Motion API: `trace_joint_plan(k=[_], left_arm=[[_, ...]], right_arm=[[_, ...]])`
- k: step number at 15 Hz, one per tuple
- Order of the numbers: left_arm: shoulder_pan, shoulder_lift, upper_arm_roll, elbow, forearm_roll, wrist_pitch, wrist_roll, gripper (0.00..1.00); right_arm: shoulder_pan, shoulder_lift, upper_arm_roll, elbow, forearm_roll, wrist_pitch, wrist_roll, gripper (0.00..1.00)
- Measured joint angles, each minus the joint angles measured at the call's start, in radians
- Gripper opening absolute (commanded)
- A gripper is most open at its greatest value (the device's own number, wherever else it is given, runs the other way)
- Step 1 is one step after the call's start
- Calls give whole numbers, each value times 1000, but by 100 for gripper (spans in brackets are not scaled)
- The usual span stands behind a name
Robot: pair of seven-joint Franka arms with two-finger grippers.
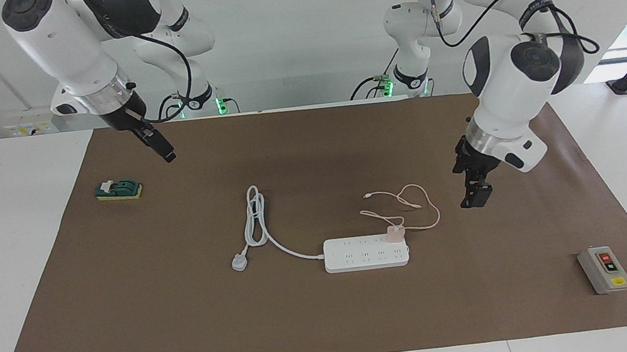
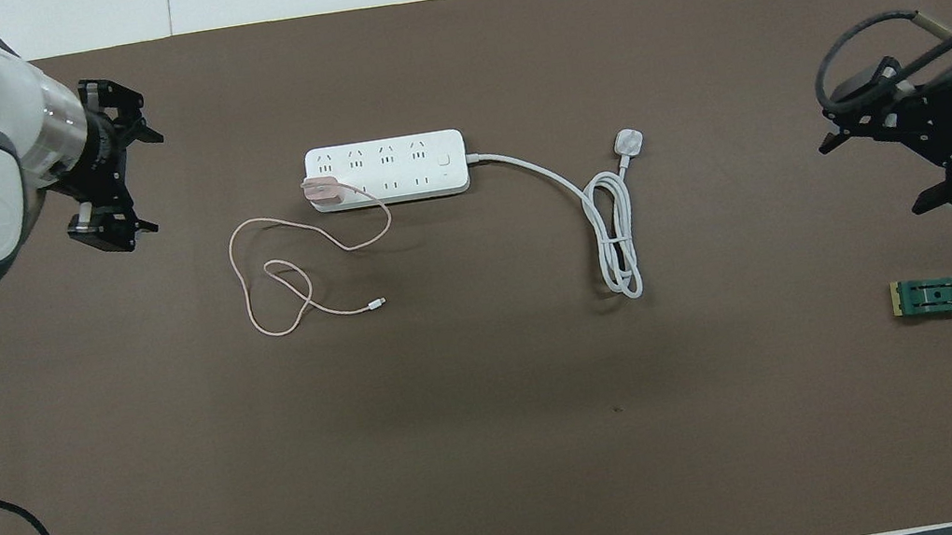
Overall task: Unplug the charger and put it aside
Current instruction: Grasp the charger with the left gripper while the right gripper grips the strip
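The charger (image 1: 394,233) is sitting plugged into the white power strip (image 1: 366,252), at the strip's end toward the left arm's end of the table – a small pink cube standing up from the socket row nearer the robots. Its thin pink cable (image 1: 415,205) is lying in loose loops on the brown mat (image 1: 328,324), nearer the robots than the strip, with the free tip resting on the mat. The left gripper (image 1: 475,195) is hanging in the air over bare mat, beside the cable loops toward the left arm's end of the table, touching nothing; in the overhead view its fingers (image 2: 120,234) are standing wide apart and empty. The right gripper (image 1: 164,151) is hovering over the mat near the right arm's end of the table – well apart from the strip, with nothing in it, its fingers likewise spread wide. The strip's thick white cord (image 1: 257,221) is lying coiled toward the right arm's end. A green block (image 1: 118,189) is resting under that arm's reach, and a grey switch box (image 1: 604,269) is sitting at the mat's corner, farther from the robots.
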Motion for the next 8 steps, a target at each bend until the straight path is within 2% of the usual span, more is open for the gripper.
trace_joint_plan(k=[4, 8], left_arm=[[-21, 14, 1, 20, 12, 0, -47, 100], [-39, 20, 1, 23, 45, 0, -83, 100]], right_arm=[[23, 69, 0, -19, 118, 113, 202, 100], [90, 106, 1, -114, 236, 317, 316, 100]])
